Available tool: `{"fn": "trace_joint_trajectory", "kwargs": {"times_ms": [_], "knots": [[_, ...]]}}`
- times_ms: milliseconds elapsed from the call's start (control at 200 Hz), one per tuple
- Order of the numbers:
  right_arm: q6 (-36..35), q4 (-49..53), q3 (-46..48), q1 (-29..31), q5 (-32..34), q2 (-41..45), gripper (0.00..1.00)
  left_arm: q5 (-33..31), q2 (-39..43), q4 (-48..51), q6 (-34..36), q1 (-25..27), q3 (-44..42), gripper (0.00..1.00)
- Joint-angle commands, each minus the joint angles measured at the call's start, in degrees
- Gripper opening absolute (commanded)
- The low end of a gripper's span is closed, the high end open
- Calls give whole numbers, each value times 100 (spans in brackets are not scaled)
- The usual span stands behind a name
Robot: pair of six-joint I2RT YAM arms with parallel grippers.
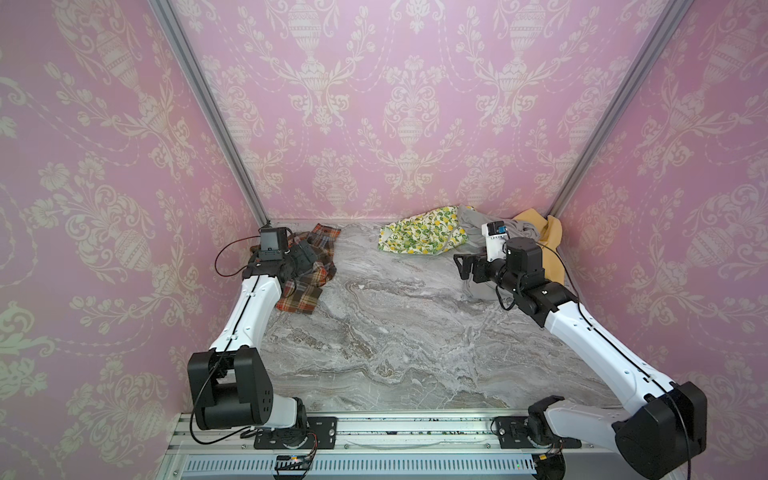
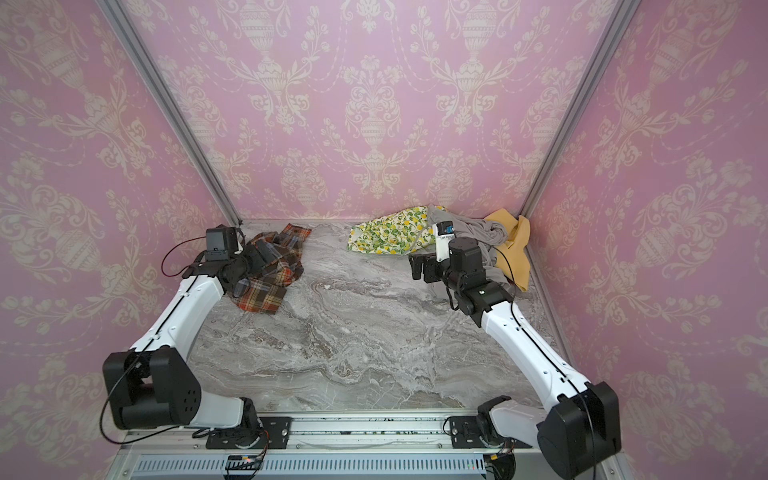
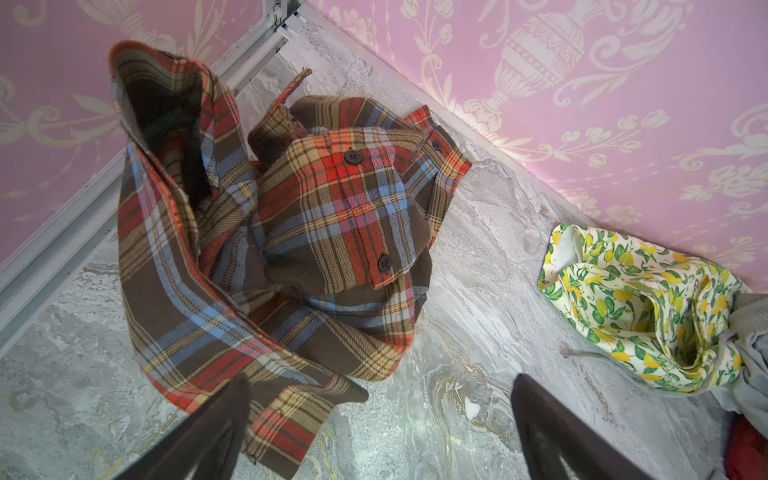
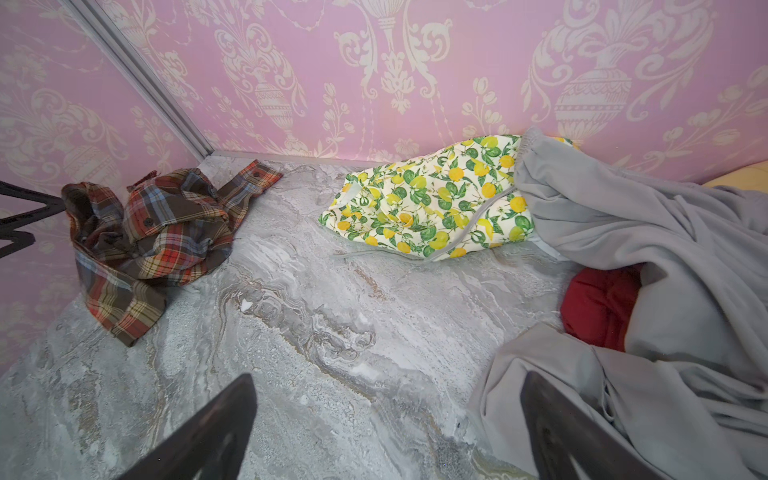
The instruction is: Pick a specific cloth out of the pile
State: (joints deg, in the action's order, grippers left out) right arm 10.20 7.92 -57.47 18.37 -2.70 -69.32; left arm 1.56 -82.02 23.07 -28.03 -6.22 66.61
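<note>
The marble counter point(image 1: 395, 332) spreads between my two arms. At its 1 o'clock corner, against the pink walls, sits the pile point(image 1: 478, 226). Its grey cloth point(image 4: 665, 232) is the biggest piece and sprawls toward 3 o'clock. A mustard cloth point(image 1: 548, 245) is bunched in the corner behind it, and the lemon-print cloth point(image 1: 419, 237) sticks out on the pile's 9 o'clock side.

The plaid cloth point(image 1: 307, 286) lies crumpled by itself at 10 o'clock, well apart from the pile, with bare counter between them. Three dark buttons show on it in my left wrist view.

My left claw point(image 3: 382, 380) hangs over the plaid cloth's near edge, spread wide and gripping nothing. My right claw point(image 4: 388, 376) is at 2 o'clock, just beside the grey cloth, also spread and empty. A small dark red cloth point(image 4: 598, 307) peeks out from the grey folds.
</note>
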Motion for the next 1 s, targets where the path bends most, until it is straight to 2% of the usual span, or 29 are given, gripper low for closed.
{"fn": "trace_joint_trajectory", "kwargs": {"times_ms": [0,135,270,345,475,631,751,826,901,996], "knots": [[-281,15,216,-115,305,270,100,340,240,18,604,-43,-69,99],[-518,-447,803,-427,533,613,100,722,783,-977,1061,-37,-806,99],[-554,-1282,1651,-822,840,888,100,525,1244,-2268,1497,-37,-1821,99],[-724,-1948,2202,-874,1059,943,100,399,1408,-3355,1603,-37,-2664,99],[-892,-2933,3053,-888,1250,862,100,270,1308,-4865,1793,33,-3657,99],[-1057,-4507,3982,-926,1401,489,100,-172,853,-5576,2238,165,-4048,99],[-1116,-5762,4314,-1032,1308,-236,100,-312,583,-6060,2406,156,-4267,99],[-1181,-6103,4254,-1043,1223,-665,100,-336,425,-6227,2445,156,-4328,99],[-1226,-5898,4144,-1076,1195,-701,100,-317,229,-6262,2492,156,-4308,99],[-1147,-6668,4305,-1215,1171,-1130,100,-230,-92,-6392,2507,148,-4283,99]]}}
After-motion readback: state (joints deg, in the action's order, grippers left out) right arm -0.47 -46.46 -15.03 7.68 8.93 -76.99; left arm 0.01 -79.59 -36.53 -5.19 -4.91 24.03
